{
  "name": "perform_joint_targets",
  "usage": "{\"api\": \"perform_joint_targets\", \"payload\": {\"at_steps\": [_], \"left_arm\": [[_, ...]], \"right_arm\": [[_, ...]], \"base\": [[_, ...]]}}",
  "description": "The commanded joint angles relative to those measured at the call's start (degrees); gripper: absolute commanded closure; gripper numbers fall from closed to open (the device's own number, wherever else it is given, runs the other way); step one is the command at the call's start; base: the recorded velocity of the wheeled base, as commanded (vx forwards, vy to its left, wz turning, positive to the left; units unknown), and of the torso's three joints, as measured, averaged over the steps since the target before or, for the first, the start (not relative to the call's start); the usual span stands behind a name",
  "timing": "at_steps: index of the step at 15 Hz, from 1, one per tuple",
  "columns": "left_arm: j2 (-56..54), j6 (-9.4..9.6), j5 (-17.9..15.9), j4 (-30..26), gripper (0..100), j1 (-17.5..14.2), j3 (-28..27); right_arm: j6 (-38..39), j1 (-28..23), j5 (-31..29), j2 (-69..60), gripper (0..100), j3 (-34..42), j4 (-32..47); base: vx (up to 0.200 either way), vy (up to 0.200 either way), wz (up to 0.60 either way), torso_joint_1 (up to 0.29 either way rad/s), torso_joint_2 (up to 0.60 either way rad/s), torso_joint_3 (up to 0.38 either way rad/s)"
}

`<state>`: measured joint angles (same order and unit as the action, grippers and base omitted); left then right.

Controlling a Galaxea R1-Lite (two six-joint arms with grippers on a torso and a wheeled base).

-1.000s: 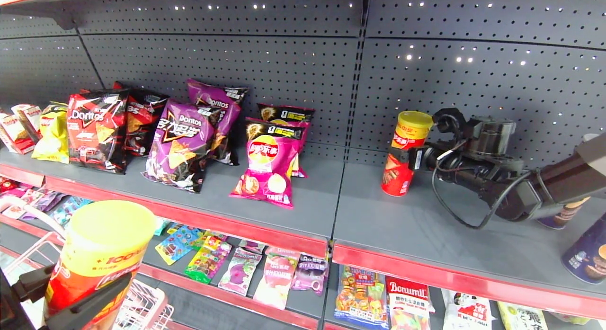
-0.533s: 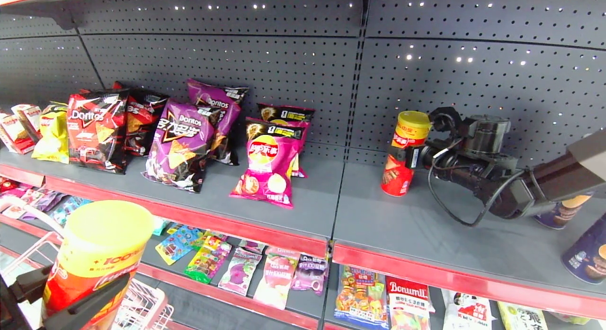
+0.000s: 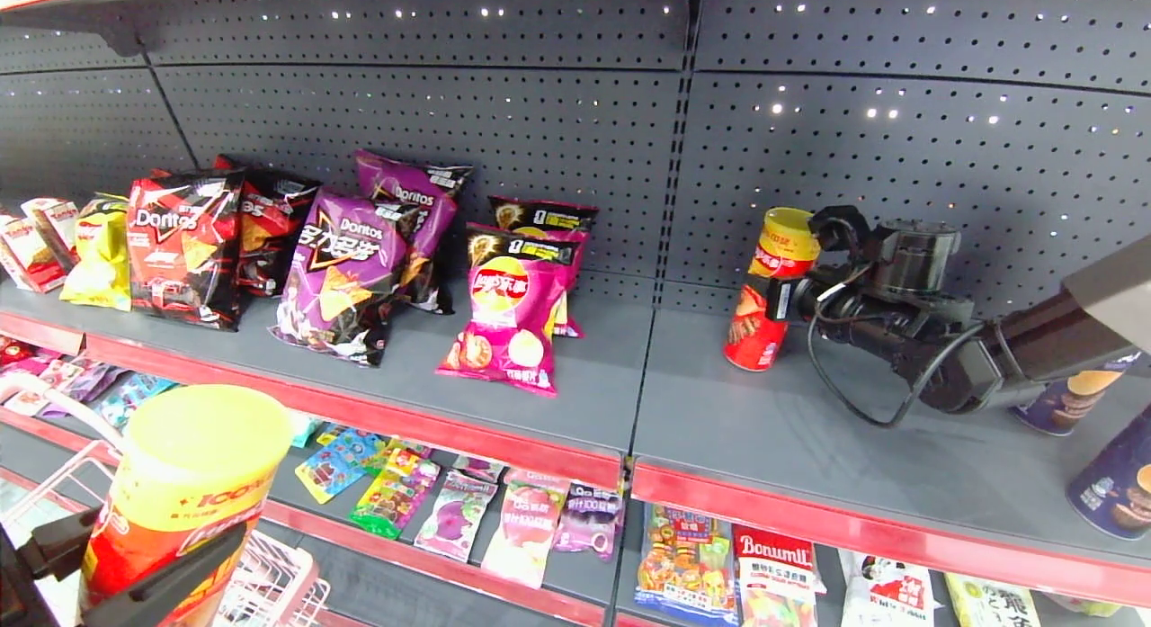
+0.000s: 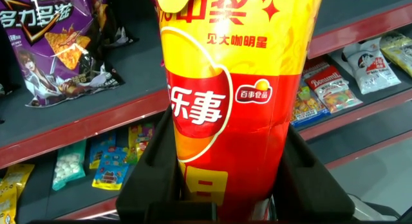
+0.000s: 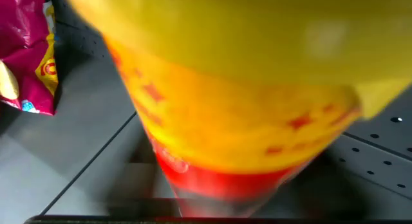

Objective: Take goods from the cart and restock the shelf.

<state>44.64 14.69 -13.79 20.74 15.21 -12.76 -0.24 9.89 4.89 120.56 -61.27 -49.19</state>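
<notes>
Clamping with the right gripper [image 3: 771, 296] around the middle of a tall red-and-yellow cardboard crisp canister [image 3: 755, 335] with a yellow plastic lid, over the right-hand bay of the grey metal shelf [image 3: 791, 438] with its red front edge. Pinching narrowly, tight on the canister's sides. Leaning it rather than standing it upright, lid end nearer the arm than the base. Keeping the lower rim at the shelf board, though whether touching or just clear is too close to tell. Keeping well to the right of the pink foil crisp bag [image 3: 508, 326] and well to the left of the dark blue round tubs [image 3: 1115, 483] at the shelf's right end. Looming up close as a blurred yellow and red body in the right wrist view, with grey shelf board beneath.

Gripping with the left gripper [image 3: 112, 562] a second canister [image 3: 193, 483] of the same red-and-yellow kind, yellow lid upward. Pressing black fingers [image 4: 151, 166] against both sides of its lower body. Holding it low on the left, in front of the lower shelves and just above the pink wire cart [image 3: 270, 573].

Lying farther left on the grey shelf: purple triangular-print crisp bags [image 3: 346, 267] and black-and-red crisp bags [image 3: 180, 249], all propped against the grey pegboard back wall [image 3: 405, 105]. Lying flat on the lower shelf: small bright sweet packets [image 3: 526, 528].
</notes>
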Motion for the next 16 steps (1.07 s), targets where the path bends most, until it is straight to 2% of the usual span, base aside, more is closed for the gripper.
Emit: {"api": "perform_joint_targets", "payload": {"at_steps": [1,5,12,16], "left_arm": [[-0.1,-0.01,0.0,0.0,100,0.0,0.3],[-0.1,-0.01,0.0,0.0,100,0.0,0.3],[0.0,-0.01,0.0,0.0,100,0.0,1.4],[0.0,-0.19,-0.1,0.0,100,0.0,1.7]], "right_arm": [[0.0,0.0,0.0,0.2,100,0.0,0.0],[-0.1,0.1,0.0,0.4,100,0.0,-0.1],[-0.5,0.7,1.4,-7.1,100,3.5,-0.1],[-0.6,0.9,9.5,-12.3,100,7.7,0.0]], "base": [[0.0,0.0,0.0,0.0,0.0,0.0],[0.0,0.0,0.0,0.0,0.0,0.0],[0.0,0.0,0.0,0.0,0.0,0.0],[0.0,0.0,0.0,0.0,0.0,0.0]]}}
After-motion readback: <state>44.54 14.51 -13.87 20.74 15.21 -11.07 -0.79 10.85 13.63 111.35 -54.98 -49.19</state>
